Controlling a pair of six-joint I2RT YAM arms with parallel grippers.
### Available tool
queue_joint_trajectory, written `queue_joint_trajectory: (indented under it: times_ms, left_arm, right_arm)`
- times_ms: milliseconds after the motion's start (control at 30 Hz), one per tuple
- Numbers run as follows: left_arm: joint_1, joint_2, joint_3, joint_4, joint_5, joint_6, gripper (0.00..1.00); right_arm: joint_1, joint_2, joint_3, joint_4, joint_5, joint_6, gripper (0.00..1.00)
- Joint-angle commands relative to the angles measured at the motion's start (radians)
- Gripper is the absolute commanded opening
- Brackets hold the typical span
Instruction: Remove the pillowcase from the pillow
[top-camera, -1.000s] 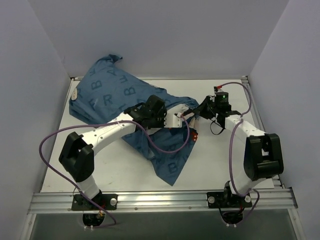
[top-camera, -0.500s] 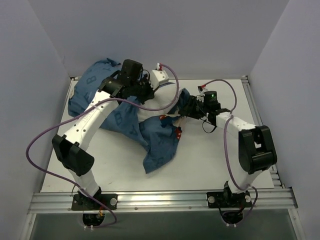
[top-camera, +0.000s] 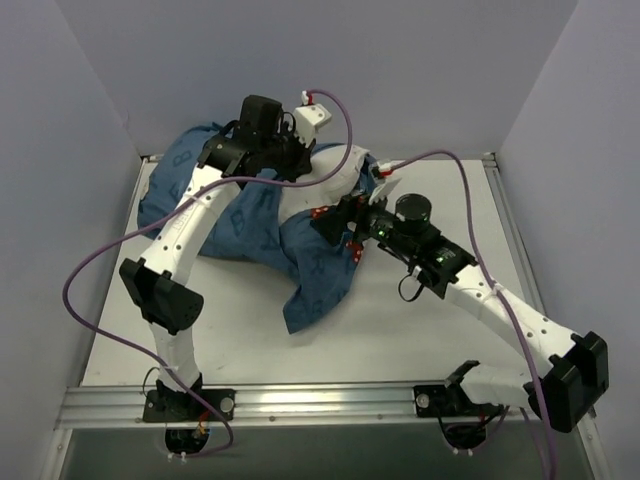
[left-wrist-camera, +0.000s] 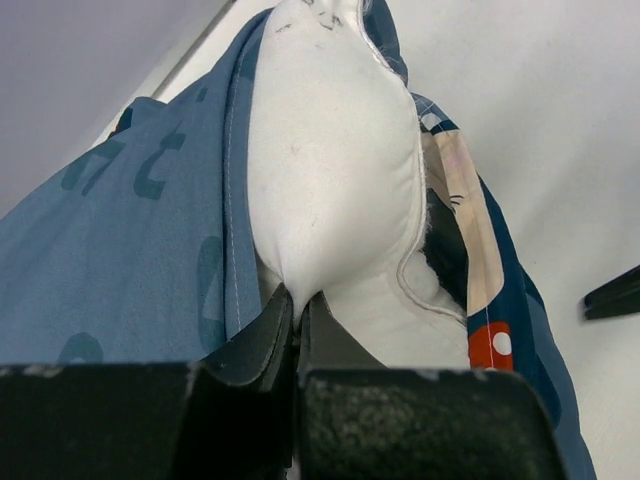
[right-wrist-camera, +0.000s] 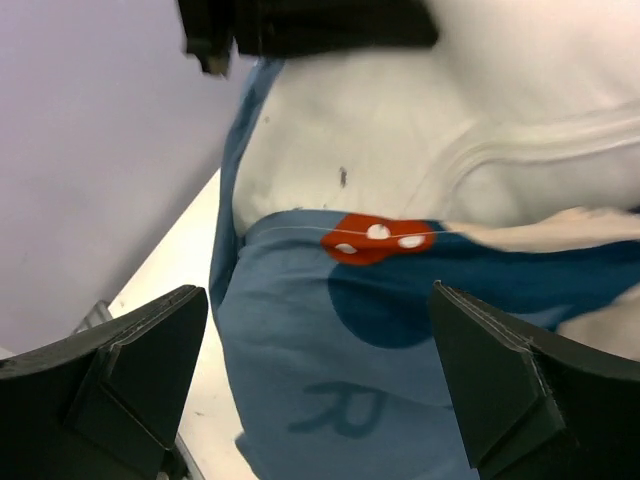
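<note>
The dark blue printed pillowcase (top-camera: 235, 215) lies bunched across the back left of the table, with a fold trailing toward the front. The white pillow (top-camera: 338, 170) sticks out of its open end at the back. My left gripper (top-camera: 300, 158) is lifted at the back and shut on a corner of the pillow (left-wrist-camera: 330, 170), with the pillowcase (left-wrist-camera: 120, 260) hanging beside it. My right gripper (top-camera: 340, 218) stands wide open just over the pillowcase mouth. In its view the blue cloth (right-wrist-camera: 350, 380) with the red bow (right-wrist-camera: 378, 238) lies beyond the spread fingers, and nothing is pinched.
The white table (top-camera: 450, 330) is ringed by a metal frame, with lilac walls close on three sides. Purple cables loop from both arms. The left gripper's black body (right-wrist-camera: 300, 25) shows at the top of the right wrist view.
My left gripper swung from the middle up to the back, drawing the pillow out. My right gripper opened, let go of the pillowcase and reached further left.
</note>
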Motion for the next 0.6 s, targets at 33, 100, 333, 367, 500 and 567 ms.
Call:
queue_joint_trajectory:
  times_ms: [33,100,333,367,500,567]
  left_arm:
    - [0.012,-0.018,0.131,0.104,-0.004,-0.063,0.02]
    - [0.025,-0.012,0.159,0.117,-0.036,-0.085,0.02]
    - [0.148,0.005,0.304,0.158,-0.18,-0.193,0.02]
    - [0.163,0.006,0.317,0.161,-0.188,-0.2,0.02]
    - [0.251,0.006,0.37,0.17,-0.164,-0.226,0.02]
    - [0.268,0.006,0.384,0.173,-0.16,-0.227,0.02]
  right_arm:
    - [0.083,0.184,0.053,0.085,0.083,0.073,0.99]
    - [0.114,0.256,0.07,0.102,0.089,0.077,0.85]
    - [0.13,0.222,-0.113,0.16,0.118,0.131,0.0]
    - [0.13,0.209,-0.129,0.154,0.118,0.126,0.0]
    - [0.131,0.195,-0.212,0.154,0.078,0.142,0.0]
    - [0.136,0.183,-0.265,0.163,0.057,0.151,0.07]
